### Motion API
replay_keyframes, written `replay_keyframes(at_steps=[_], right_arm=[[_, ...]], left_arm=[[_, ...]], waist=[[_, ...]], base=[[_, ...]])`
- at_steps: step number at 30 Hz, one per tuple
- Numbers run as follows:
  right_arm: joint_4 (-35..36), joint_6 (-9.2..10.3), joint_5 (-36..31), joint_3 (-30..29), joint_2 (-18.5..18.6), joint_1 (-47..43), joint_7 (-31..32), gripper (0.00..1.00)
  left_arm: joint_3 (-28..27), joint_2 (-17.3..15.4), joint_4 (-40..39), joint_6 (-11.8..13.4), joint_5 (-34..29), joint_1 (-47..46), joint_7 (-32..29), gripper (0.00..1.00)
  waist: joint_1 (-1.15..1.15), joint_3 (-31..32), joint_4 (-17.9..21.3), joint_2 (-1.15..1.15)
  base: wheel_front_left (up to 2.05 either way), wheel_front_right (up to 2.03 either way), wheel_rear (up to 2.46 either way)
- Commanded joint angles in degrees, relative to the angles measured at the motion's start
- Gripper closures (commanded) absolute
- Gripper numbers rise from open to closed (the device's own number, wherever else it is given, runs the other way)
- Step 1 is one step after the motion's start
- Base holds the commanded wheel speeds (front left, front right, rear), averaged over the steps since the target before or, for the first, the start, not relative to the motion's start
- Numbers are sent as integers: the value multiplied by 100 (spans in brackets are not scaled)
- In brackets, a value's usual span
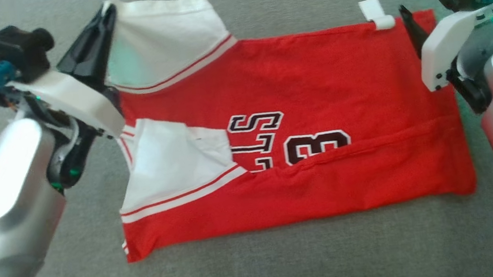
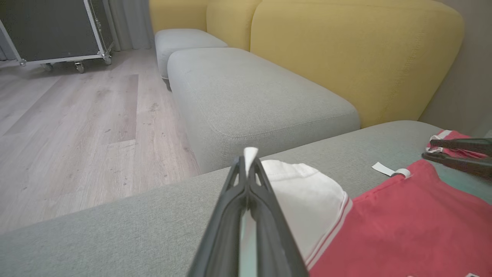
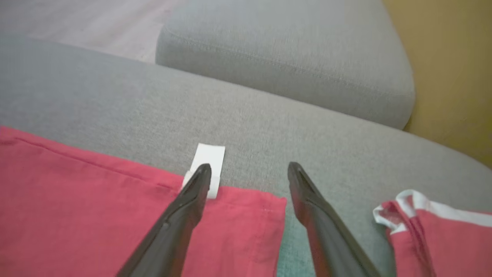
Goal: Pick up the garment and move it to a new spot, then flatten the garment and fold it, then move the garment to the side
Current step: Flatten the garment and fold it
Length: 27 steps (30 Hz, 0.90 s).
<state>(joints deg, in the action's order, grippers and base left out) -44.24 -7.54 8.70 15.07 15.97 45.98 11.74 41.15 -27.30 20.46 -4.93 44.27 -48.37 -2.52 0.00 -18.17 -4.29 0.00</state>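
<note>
My left gripper point(image 2: 248, 163) clamped the garment's point(image 1: 314, 78) white sleeve point(image 1: 168, 40). My right gripper point(image 3: 250, 173) stood wide apart over the red hem corner point(image 3: 265, 207), by the white tag point(image 3: 209, 156). Garment lay on grey cushion point(image 1: 290, 265).

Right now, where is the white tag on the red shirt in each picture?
Head view: white tag, upper right, at the edge of the red garment.
Left wrist view: tag right of middle.
Right wrist view: tag at centre, by the right end effector.
Shared landmark: the garment's hem.
</note>
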Motion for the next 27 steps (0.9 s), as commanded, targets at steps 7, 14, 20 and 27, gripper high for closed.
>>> replay_keyframes(at_steps=[7, 14, 20, 27], right_arm=[[-936, 5, -154, 125, 177, 501, 231, 0], [-1506, 5, -288, 89, 125, 786, 67, 0], [-1795, 5, -228, 179, 72, 983, 46, 100], [-1694, 5, 117, 235, -40, 1371, -695, 100]], left_arm=[[-132, -184, -526, 142, -42, -100, -96, 100], [-102, -184, -592, 154, -57, -155, -112, 100], [-98, -178, -543, 151, -81, -241, -88, 100], [-209, -261, -167, 264, -160, -350, 96, 100]], waist=[[0, -138, -239, 0], [0, -283, -241, 0], [0, -395, -224, 0], [0, -380, -16, 0]], base=[[0, 0, 0], [0, 0, 0], [0, 0, 0], [0, 0, 0]])
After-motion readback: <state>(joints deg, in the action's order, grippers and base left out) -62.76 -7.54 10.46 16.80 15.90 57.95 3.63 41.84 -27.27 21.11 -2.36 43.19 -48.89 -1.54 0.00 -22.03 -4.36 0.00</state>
